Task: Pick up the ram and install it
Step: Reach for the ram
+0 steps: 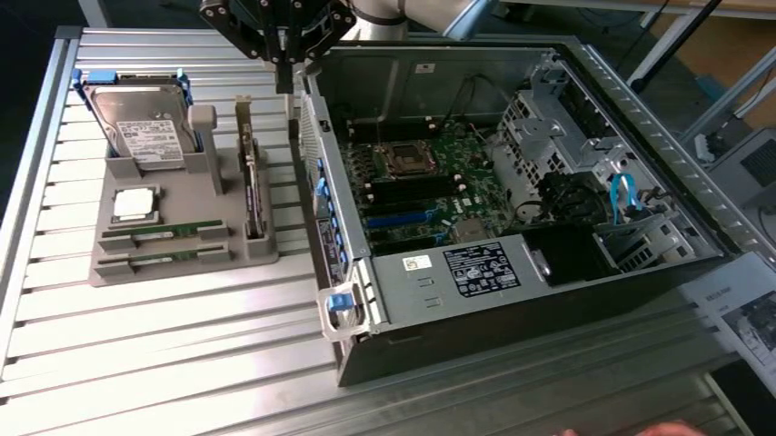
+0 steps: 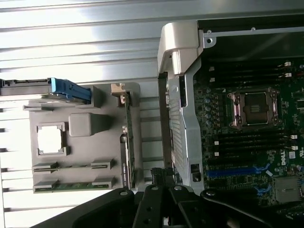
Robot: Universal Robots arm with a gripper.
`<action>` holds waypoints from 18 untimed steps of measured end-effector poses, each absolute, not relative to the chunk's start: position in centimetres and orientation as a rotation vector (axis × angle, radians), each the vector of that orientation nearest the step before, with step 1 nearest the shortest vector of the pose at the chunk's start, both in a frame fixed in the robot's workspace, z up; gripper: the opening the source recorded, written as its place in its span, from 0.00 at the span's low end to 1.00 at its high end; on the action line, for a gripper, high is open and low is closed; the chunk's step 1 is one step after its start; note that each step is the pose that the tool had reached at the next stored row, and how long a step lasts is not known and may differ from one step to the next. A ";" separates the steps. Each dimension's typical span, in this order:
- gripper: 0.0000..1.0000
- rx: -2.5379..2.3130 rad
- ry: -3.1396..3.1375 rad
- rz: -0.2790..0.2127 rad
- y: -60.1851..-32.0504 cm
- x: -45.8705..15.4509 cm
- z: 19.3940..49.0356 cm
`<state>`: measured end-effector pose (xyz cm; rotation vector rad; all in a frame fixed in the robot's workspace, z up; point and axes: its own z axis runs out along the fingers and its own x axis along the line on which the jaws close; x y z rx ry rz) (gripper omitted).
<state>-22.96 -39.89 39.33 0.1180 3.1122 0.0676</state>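
While the black claw (image 1: pixel 285 84) hangs with its fingers pressed together on themselves, the ram (image 1: pixel 164 233), a long, thin green circuit-board stick, stands on its long edge in a slot of the grey plastic parts holder (image 1: pixel 182 272). It is well apart from the claw, off toward the exterior view's left.
- Second green stick (image 1: pixel 164 258): just beside the first, one slot farther from the claw.
- Square silver processor chip (image 1: pixel 134 204): in its recess, between the sticks and the claw.
- Dark expansion card (image 1: pixel 251 186): upright on edge, the holder's item nearest the claw.
- Silver hard drive with blue rails (image 1: pixel 145 127): leaning in the holder, level with the claw.
- Open grey metal computer case (image 1: pixel 401 272): its wall just beside the claw, with the green motherboard (image 1: pixel 424 182) inside.
- Slatted aluminium table (image 1: pixel 158 363): under everything.
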 end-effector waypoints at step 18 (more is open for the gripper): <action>0.10 0.118 3.111 0.068 -39.9 -25.3 39.3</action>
